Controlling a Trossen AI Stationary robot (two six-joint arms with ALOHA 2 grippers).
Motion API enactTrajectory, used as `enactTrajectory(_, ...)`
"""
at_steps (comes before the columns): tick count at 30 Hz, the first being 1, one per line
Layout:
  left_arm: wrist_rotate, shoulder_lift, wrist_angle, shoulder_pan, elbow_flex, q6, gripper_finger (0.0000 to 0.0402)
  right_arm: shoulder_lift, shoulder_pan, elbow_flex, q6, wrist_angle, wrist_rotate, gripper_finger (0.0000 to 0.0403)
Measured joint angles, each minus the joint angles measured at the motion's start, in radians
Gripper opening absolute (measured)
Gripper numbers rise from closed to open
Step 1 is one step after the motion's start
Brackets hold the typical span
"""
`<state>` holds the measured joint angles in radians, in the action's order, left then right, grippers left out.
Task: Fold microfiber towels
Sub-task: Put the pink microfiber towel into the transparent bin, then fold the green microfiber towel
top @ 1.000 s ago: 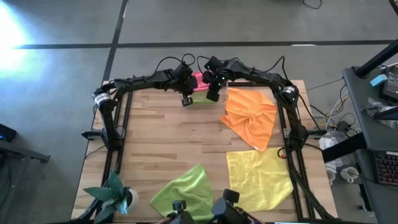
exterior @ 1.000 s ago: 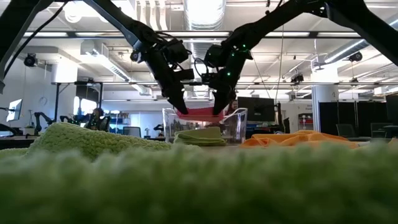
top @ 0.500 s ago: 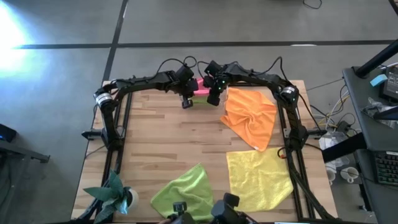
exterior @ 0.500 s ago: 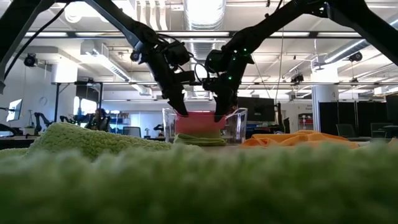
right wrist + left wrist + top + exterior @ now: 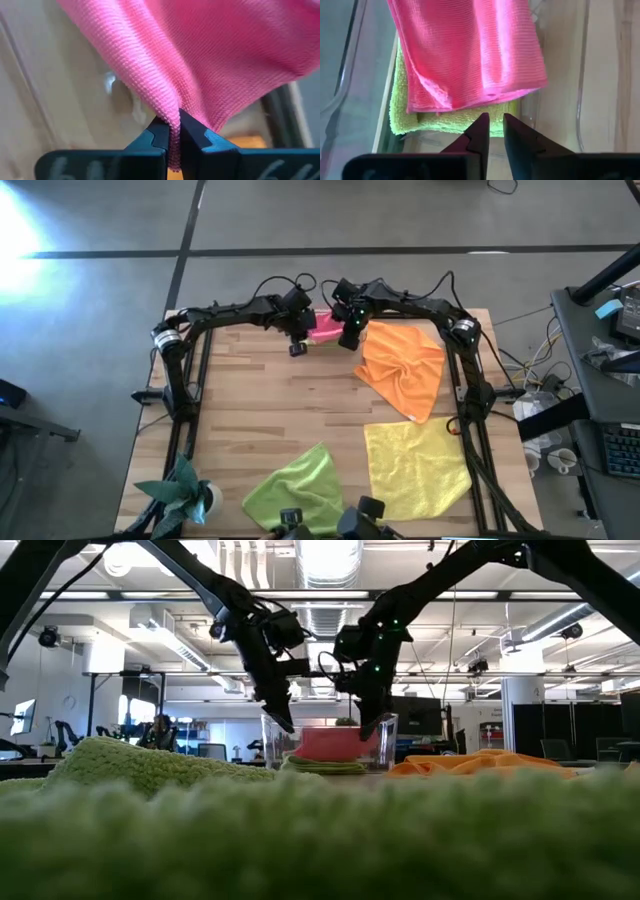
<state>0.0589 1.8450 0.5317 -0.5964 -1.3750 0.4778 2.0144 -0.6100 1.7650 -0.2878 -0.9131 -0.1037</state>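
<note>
My left gripper (image 5: 492, 131) just let go, fingers slightly apart; pink towel (image 5: 470, 50) now lies on the green one (image 5: 445, 120) in the tray (image 5: 385, 740), right gripper (image 5: 172, 131) still pinching it.

Grey floor (image 5: 90, 330), possibly concrete; bright ceiling lights (image 5: 325, 555).

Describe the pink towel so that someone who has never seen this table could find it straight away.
Go to the far edge of the wooden table, midway, where both grippers meet over a clear plastic tray. The pink towel lies folded in that tray on a folded lime green towel, one edge pinched in the right gripper. It is the only pink cloth; the orange towel lies spread outside the tray.
</note>
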Motion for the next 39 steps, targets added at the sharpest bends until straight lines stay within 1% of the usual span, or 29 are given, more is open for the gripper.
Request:
enactTrajectory(6, -0.001, 0.0, 0.006, 0.001, -0.001, 0.0, 0.0064, 0.0, 0.015, 0.001, 0.001, 0.013, -0.027, 0.0016)
enactTrajectory(9, -0.043, -0.003, 0.0, 0.001, -0.006, 0.0, 0.0068, 0.0, 0.021, 0.003, 0.024, 0.021, -0.042, 0.0033)
enactTrajectory(12, -0.074, -0.011, -0.001, 0.001, -0.014, 0.0, 0.0068, 0.0, 0.03, 0.003, 0.054, 0.037, -0.056, 0.0059)
enactTrajectory(17, -0.076, -0.033, 0.007, 0.002, -0.035, 0.0, 0.0069, 0.0, 0.03, 0.004, 0.112, 0.054, -0.071, 0.0119)
enactTrajectory(21, -0.076, -0.058, 0.0, 0.002, -0.045, -0.001, 0.0069, -0.005, 0.031, 0.005, 0.121, 0.053, -0.077, 0.0163)
enactTrajectory(26, -0.092, -0.087, 0.026, 0.002, -0.046, -0.025, 0.0069, -0.049, 0.028, 0.005, 0.151, 0.022, -0.083, 0.0199)
enactTrajectory(32, -0.096, -0.147, 0.126, 0.009, -0.043, -0.031, 0.0069, -0.164, 0.025, 0.005, 0.183, -0.082, -0.081, 0.0207)
enactTrajectory(36, -0.091, -0.198, 0.179, 0.023, -0.04, -0.11, 0.0069, -0.243, 0.038, 0.0, 0.254, -0.158, -0.083, 0.0205)
enactTrajectory(39, -0.086, -0.236, 0.198, 0.043, -0.016, -0.146, 0.0069, -0.308, 0.073, -0.03, 0.298, -0.199, -0.081, 0.0206)
